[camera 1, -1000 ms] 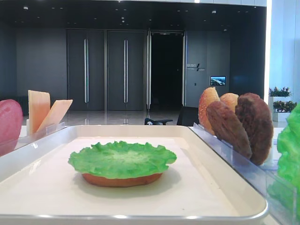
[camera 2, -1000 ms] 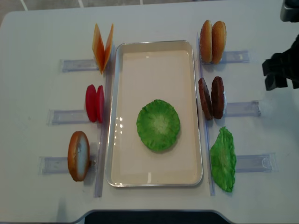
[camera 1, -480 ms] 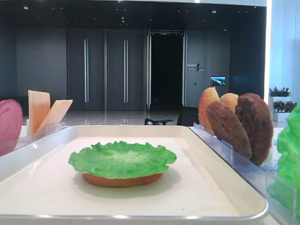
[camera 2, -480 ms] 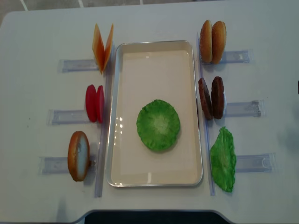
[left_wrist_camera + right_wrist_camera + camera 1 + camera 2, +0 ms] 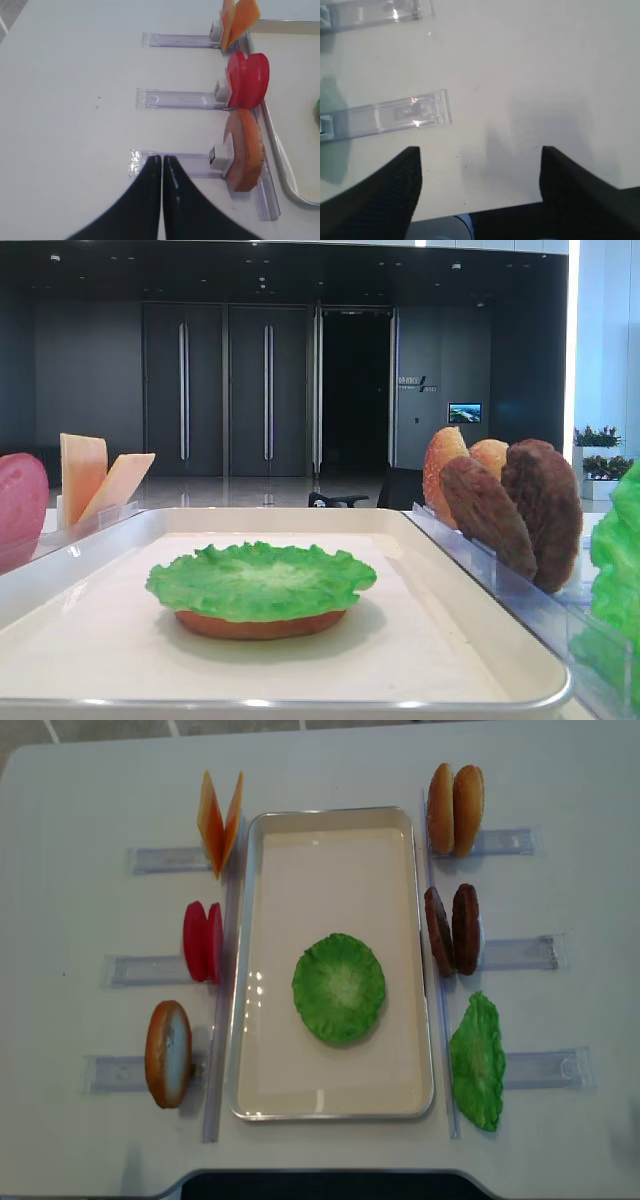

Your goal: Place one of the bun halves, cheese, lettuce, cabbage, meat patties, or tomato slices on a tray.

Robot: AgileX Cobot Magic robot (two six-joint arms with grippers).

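I'm seeing ruffled green lettuce (image 5: 339, 987) lying flat on a bun half (image 5: 260, 623) mid-tray (image 5: 330, 820); right end effector (image 5: 477, 187) gaping wide, left end effector (image 5: 161, 165) pinched closed, empty.

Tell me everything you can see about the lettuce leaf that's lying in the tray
The lettuce is a bright green, roughly round leaf with a ruffled, wavy edge and a paler centre; it looks like moulded plastic. It lies flat, a little past the middle of the tray toward its near end, draped over a bun half whose orange-brown rim peeks out beneath in the low front view. It overhangs the bun all round. Nothing rests on top of it, and no gripper is near it.
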